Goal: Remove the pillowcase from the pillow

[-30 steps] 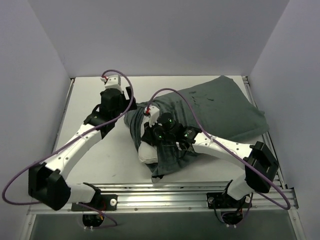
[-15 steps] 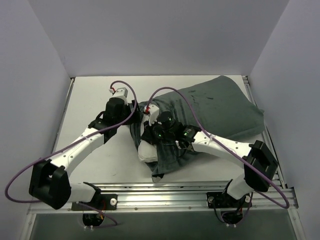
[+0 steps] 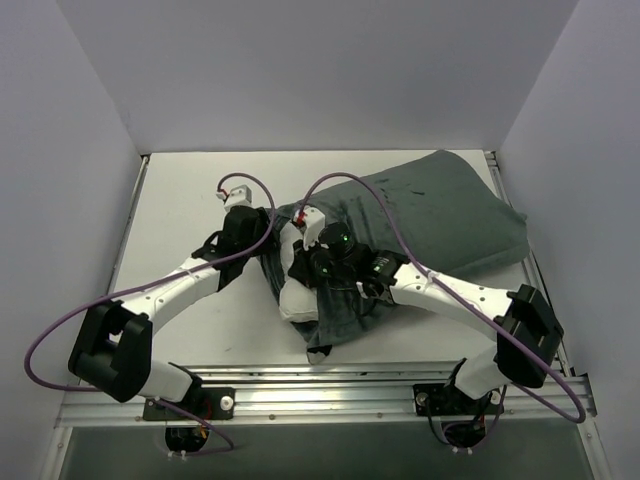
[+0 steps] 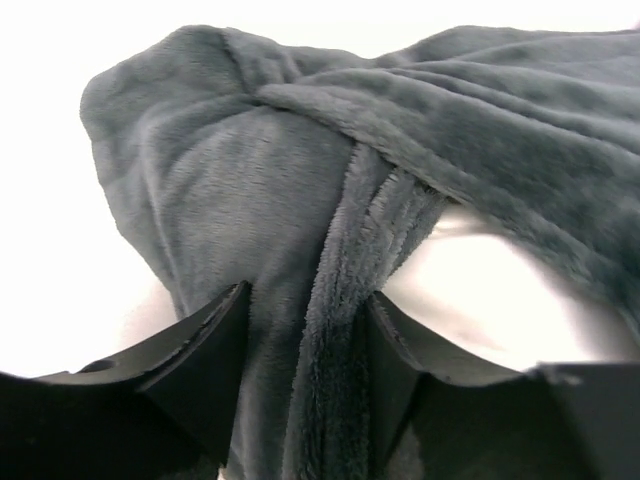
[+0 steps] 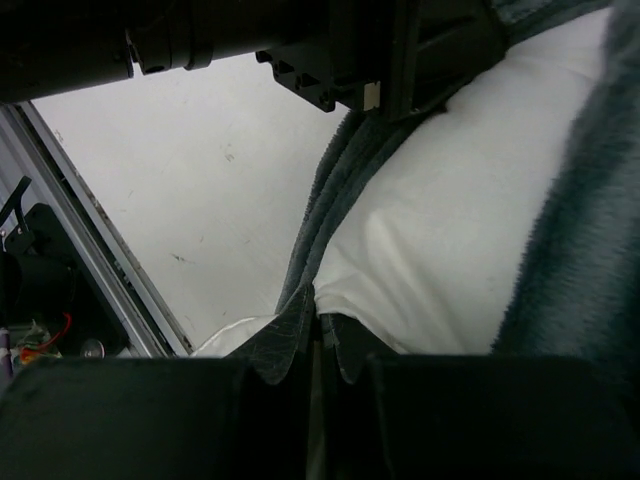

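The pillowcase [image 3: 440, 215] lies grey-green side up from the table's middle to the back right; no zebra stripes show. The white pillow [image 3: 296, 302] sticks out of its near left opening. My right gripper [image 3: 300, 272] is shut on a pinch of the pillow's white fabric [image 5: 450, 220], with the case's hem [image 5: 330, 200] beside it. My left gripper [image 3: 265, 240] is at the case's left edge. In the left wrist view its open jaws [image 4: 305, 340] straddle a thick fold of the grey-green cloth [image 4: 340, 260], with white pillow [image 4: 480, 290] showing to the right.
The white table [image 3: 190, 200] is bare left of the cloth. Metal rails [image 3: 330, 385] run along the near edge. White walls close in the left, back and right. The left gripper's body [image 5: 400, 50] hangs close above the right gripper's view.
My left arm has swung right and nearer, bringing its gripper from the back left onto the pillowcase's left edge. More white pillow shows at the opening. The right gripper has barely moved.
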